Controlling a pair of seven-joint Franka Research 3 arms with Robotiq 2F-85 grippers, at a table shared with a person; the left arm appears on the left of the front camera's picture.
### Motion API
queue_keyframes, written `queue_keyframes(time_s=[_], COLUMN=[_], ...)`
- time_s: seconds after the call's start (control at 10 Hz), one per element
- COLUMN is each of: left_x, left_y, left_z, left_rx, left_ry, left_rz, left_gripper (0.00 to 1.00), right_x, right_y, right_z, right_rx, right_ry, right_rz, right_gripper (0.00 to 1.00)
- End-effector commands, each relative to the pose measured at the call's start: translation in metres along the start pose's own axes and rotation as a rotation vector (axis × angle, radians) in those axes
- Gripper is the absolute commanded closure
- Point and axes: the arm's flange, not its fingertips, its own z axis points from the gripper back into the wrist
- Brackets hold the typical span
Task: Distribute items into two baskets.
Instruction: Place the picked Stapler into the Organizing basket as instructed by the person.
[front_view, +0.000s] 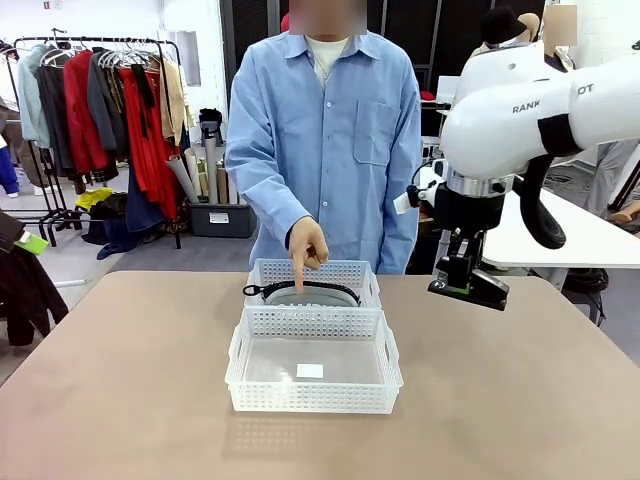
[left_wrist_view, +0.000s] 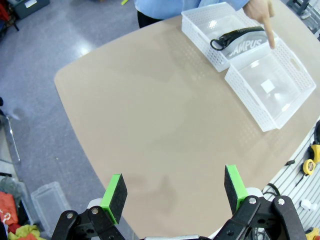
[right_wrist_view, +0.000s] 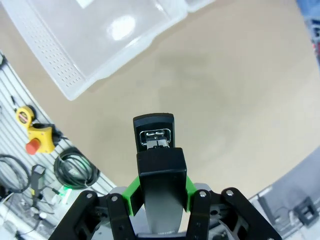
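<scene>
Black and small, the stapler (front_view: 470, 287) hangs above the counter (front_view: 120, 380), clamped in the right pincer (front_view: 462, 282) to the right of the two baskets. In the right wrist view the stapler (right_wrist_view: 156, 145) sits squeezed between the green pads (right_wrist_view: 131, 194), its metal mouth pointing away from the wrist, with bare counter beneath it and the corner of the near basket (right_wrist_view: 65, 65) off to one side.

Both white perforated baskets stand in the middle of the counter, one behind the other and touching. The near basket (front_view: 315, 400) holds only a small white label on its floor. The far basket (front_view: 360, 275) holds the grey pouch bag (front_view: 300, 295), its black strap lying along the top; the left wrist view shows the white "CAMPUS" lettering on the pouch bag (left_wrist_view: 245, 44).

A person in a blue shirt stands at the far side, one hand (front_view: 307, 247) pointing an index finger down at the pouch bag.

The left pincer (left_wrist_view: 175, 189) hovers high over the counter's left end, well apart from the baskets, its jaws spread wide with nothing between them.
</scene>
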Motion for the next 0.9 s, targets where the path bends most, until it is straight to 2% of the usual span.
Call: queue_keyframes(time_s=[0.0,0.8], left_x=[-0.001,-0.001], left_y=[0.000,0.000], left_z=[0.000,0.000], left_rx=[-0.007,-0.007], left_ry=[-0.003,-0.003], left_rz=[-0.007,-0.007], left_gripper=[0.00,0.00], right_x=[0.005,0.067], right_y=[0.008,0.064], right_z=[-0.006,-0.031], right_rx=[-0.012,-0.008], right_ry=[-0.037,-0.051], right_rz=[0.088,0.348], right_gripper=[0.73,0.73])
